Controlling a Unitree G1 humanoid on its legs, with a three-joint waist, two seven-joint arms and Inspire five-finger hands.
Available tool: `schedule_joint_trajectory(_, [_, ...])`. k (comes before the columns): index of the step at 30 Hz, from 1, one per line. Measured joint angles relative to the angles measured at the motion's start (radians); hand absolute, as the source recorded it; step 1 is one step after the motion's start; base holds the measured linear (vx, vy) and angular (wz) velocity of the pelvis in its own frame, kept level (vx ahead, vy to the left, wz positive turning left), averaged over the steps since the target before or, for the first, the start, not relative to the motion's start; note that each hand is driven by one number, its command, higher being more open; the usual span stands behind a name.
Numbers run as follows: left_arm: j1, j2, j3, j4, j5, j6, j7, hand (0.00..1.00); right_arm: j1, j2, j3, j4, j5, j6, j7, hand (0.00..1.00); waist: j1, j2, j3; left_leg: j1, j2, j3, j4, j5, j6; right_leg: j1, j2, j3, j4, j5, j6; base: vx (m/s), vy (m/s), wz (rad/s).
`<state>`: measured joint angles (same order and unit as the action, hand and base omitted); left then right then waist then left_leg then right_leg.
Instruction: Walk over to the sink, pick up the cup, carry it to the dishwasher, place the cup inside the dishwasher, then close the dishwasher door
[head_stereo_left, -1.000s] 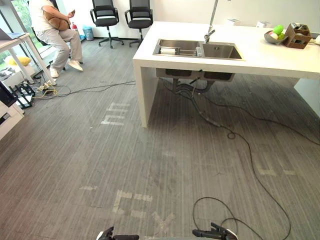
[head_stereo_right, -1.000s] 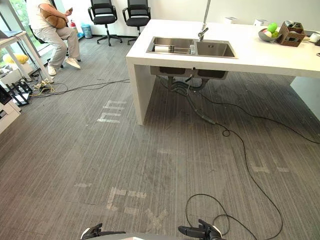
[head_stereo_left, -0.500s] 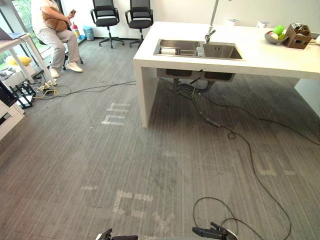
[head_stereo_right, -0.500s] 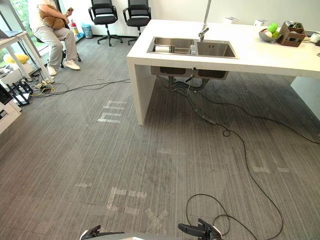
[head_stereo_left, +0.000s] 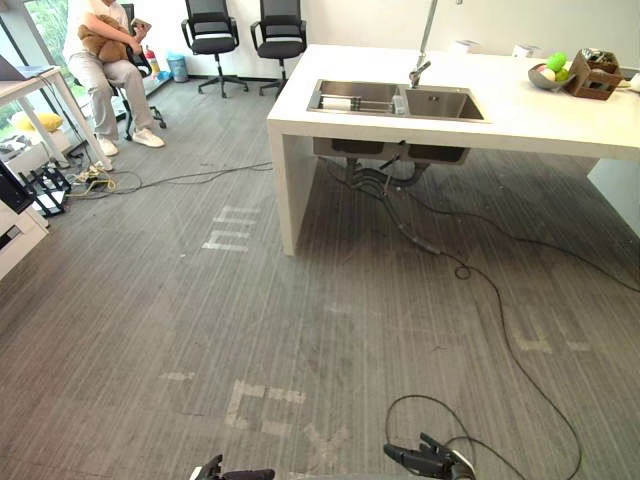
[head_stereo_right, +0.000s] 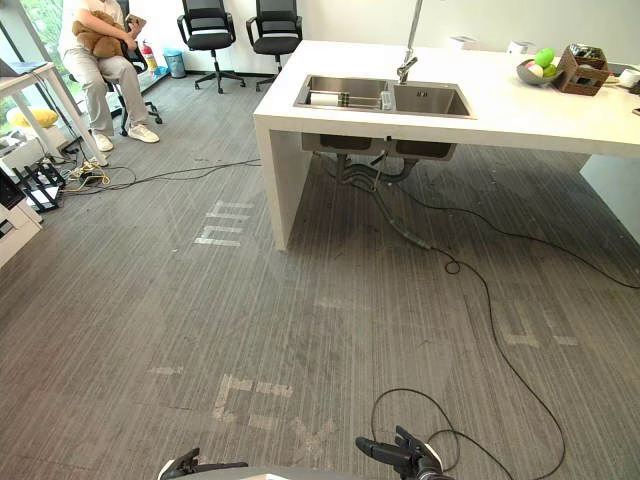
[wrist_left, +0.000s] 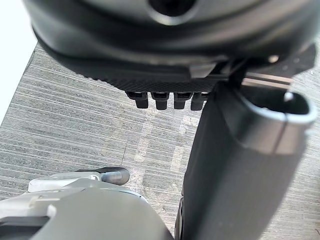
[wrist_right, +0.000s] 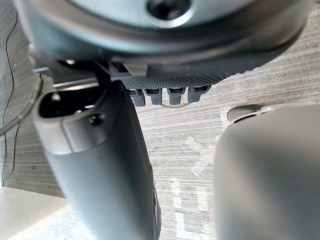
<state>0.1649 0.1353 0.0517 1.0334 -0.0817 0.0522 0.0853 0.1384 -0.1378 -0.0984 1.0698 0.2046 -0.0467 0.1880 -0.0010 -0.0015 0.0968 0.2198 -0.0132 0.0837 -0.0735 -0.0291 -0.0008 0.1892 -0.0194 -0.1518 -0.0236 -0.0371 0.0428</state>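
Very little differs from a second ago. The white counter (head_stereo_left: 540, 120) and the sink (head_stereo_left: 440, 103) sit at almost the same place in the head views, so I judge that the robot has hardly come nearer. The right hand (head_stereo_left: 425, 460) shows slightly higher than before. The seated person (head_stereo_left: 100, 55), far ahead and to the left of the left hand (head_stereo_left: 240, 474), has shifted the upper body a little. For the task this means the walk to the sink is only at its beginning, and every later step is not yet done.

Both hands hang low, with the fingers stretched and loose, and they hold nothing; in the wrist views the grey floor (wrist_left: 75, 115) lies past them.

The cup (head_stereo_right: 386, 99) seems to be the small clear thing on the divider between the two basins, just beside the tap (head_stereo_left: 420, 62). It is far away, almost straight ahead of the right hand, and too small to be sure of. A pale roll-like thing (head_stereo_left: 340, 102) lies in the basin to its left.

Far ahead and to the right of the right hand, a fruit bowl (head_stereo_left: 546, 74) and a brown box (head_stereo_left: 595, 75) stand on the counter. Two office chairs (head_stereo_left: 210, 25) stand beyond it, ahead of the left hand. The floor between the hands and the counter is open, with only pale tape marks (head_stereo_left: 228, 230) and black cables. The counter's end panel (head_stereo_left: 287, 185) and the pipes (head_stereo_left: 372, 180) under the sink are what the robot must stop short of
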Motion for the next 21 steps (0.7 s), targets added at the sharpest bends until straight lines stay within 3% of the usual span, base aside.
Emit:
schedule_joint_trajectory(4, [0.003, 0.000, 0.005, -0.002, -0.020, 0.000, 0.001, 1.00, 0.006, 0.012, -0.006, -0.007, 0.025, -0.051, -0.036, 1.00, -0.001, -0.007, 0.005, 0.000, -0.007, -0.011, 0.000, 0.004, 0.005, -0.028, -0.012, -0.007, 0.066, -0.035, -0.010, -0.03, -0.008, 0.06])
schedule_joint_trajectory(7, [0.005, 0.004, 0.017, -0.004, -0.044, 0.009, 0.001, 1.00, 0.010, 0.035, -0.027, -0.042, 0.051, -0.056, -0.080, 1.00, -0.001, -0.021, 0.013, 0.001, -0.037, -0.026, 0.011, -0.008, 0.027, -0.109, -0.063, -0.015, 0.269, -0.145, 0.007, -0.05, 0.017, 0.20])
schedule_joint_trajectory(8, [0.010, 0.004, 0.028, -0.004, -0.059, 0.010, 0.001, 1.00, 0.010, 0.045, -0.031, -0.051, 0.061, -0.056, -0.093, 1.00, 0.002, -0.027, 0.011, 0.000, -0.054, -0.029, 0.012, -0.019, 0.043, -0.142, -0.090, -0.014, 0.354, -0.181, 0.029, -0.05, 0.031, 0.09])
schedule_joint_trajectory(9, [0.011, 0.002, 0.038, -0.005, -0.062, 0.011, 0.001, 1.00, 0.010, 0.047, -0.032, -0.059, 0.069, -0.057, -0.100, 1.00, 0.004, -0.027, 0.011, -0.001, -0.059, -0.025, 0.009, -0.022, 0.049, -0.165, -0.103, -0.015, 0.402, -0.192, 0.039, -0.05, 0.036, 0.02])
schedule_joint_trajectory(10, [0.012, -0.003, 0.049, -0.007, -0.065, 0.026, 0.007, 1.00, 0.001, 0.059, -0.032, -0.065, 0.074, -0.059, -0.106, 1.00, 0.006, -0.025, 0.016, 0.000, -0.062, -0.014, 0.003, -0.023, 0.063, -0.242, -0.124, -0.012, 0.546, -0.190, 0.042, 0.00, 0.000, 0.00])
schedule_joint_trajectory(11, [0.011, -0.001, 0.065, -0.008, -0.072, 0.047, 0.021, 1.00, -0.012, 0.071, -0.044, -0.068, 0.088, -0.061, -0.103, 1.00, 0.000, -0.031, 0.030, 0.012, -0.063, -0.015, 0.008, -0.020, 0.073, -0.315, -0.145, -0.013, 0.677, -0.195, 0.041, 0.00, 0.000, 0.00])
schedule_joint_trajectory(12, [0.013, -0.003, 0.080, -0.005, -0.077, 0.071, 0.035, 1.00, -0.014, 0.073, -0.045, -0.068, 0.088, -0.068, -0.100, 1.00, -0.001, -0.027, 0.038, 0.028, -0.056, -0.016, 0.014, -0.026, 0.078, -0.335, -0.150, -0.019, 0.702, -0.206, 0.025, 0.04, -0.013, 0.06])
schedule_joint_trajectory(16, [0.018, -0.023, 0.150, -0.006, -0.083, 0.103, 0.047, 1.00, 0.002, 0.078, -0.050, -0.103, 0.103, -0.079, -0.086, 1.00, -0.001, -0.018, 0.043, 0.047, -0.004, -0.023, 0.063, -0.083, 0.055, -0.408, -0.147, -0.060, 0.636, -0.207, 0.022, 0.18, -0.042, 0.05])
schedule_joint_trajectory(19, [0.006, -0.028, 0.167, -0.007, -0.079, 0.105, 0.043, 1.00, 0.016, 0.079, -0.054, -0.129, 0.167, -0.079, -0.070, 1.00, -0.003, -0.014, 0.058, 0.066, 0.056, -0.024, 0.131, -0.172, 0.010, -0.477, -0.114, -0.054, 0.516, -0.152, 0.021, 0.32, -0.143, 0.02])
schedule_joint_trajectory(21, [0.004, -0.027, 0.191, -0.019, -0.071, 0.105, 0.019, 1.00, 0.051, 0.083, -0.062, -0.161, 0.178, -0.075, -0.052, 1.00, -0.009, -0.028, 0.064, 0.085, 0.072, -0.043, 0.226, -0.281, -0.034, -0.484, -0.107, 0.009, 0.459, -0.107, 0.011, 0.43, -0.252, 0.24])
